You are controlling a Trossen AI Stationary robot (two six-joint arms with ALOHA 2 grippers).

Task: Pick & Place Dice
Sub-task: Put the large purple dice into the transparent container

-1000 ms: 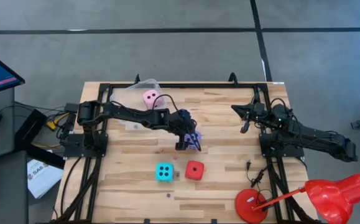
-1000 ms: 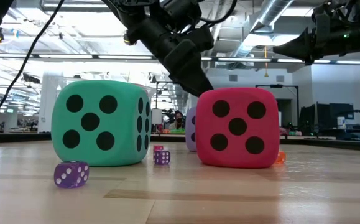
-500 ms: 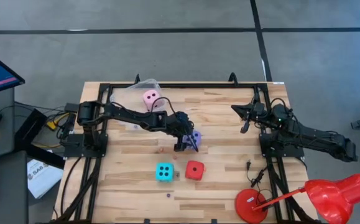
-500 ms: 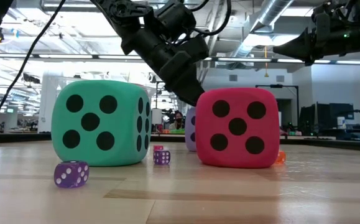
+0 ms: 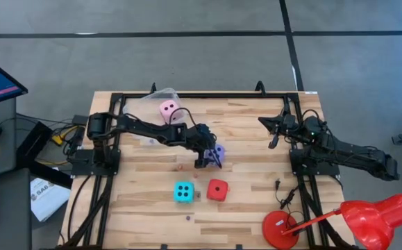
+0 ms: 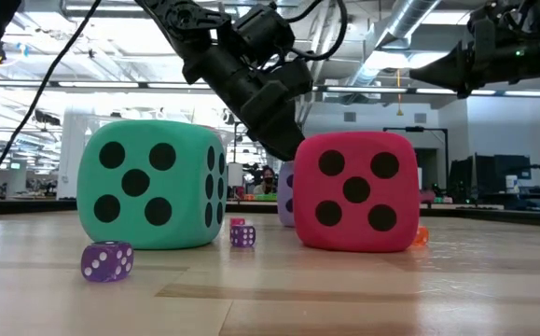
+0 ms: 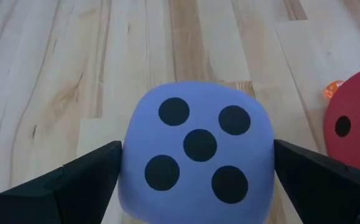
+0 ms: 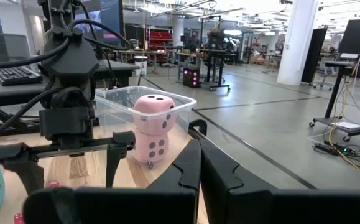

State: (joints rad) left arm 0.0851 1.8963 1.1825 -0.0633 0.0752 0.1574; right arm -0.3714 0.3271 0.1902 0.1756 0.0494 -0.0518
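My left gripper (image 5: 210,157) reaches to the table's middle and is open around the violet-blue die (image 7: 195,158), whose five-pip face looks at the wrist camera. In the low view that die (image 6: 286,191) peeks out behind the red die (image 6: 355,191). The cyan die (image 5: 182,192) and the red die (image 5: 217,189) rest on the table nearer the near edge. Two pale pink dice (image 8: 152,130) sit stacked inside the clear tub (image 5: 160,99) at the far edge. My right gripper (image 5: 272,132) waits shut above the table's right side. My left gripper has the violet-blue die between its two open fingers, one on the die's left side (image 7: 125,168) and one on its right side (image 7: 270,168). The fingers (image 7: 80,180) come slanting down from the table's left. The red die hides the violet-blue die's underside in the low view.
Tiny purple dice (image 6: 107,260) (image 6: 242,234) and a small orange one (image 6: 420,236) lie on the wood. A red desk lamp (image 5: 367,219) stands at the near right corner. Black frame rails run along the table's left, right and far sides.
My left gripper has come down a little toward the violet-blue die. The die has not visibly left the table. The other dice have stayed put.
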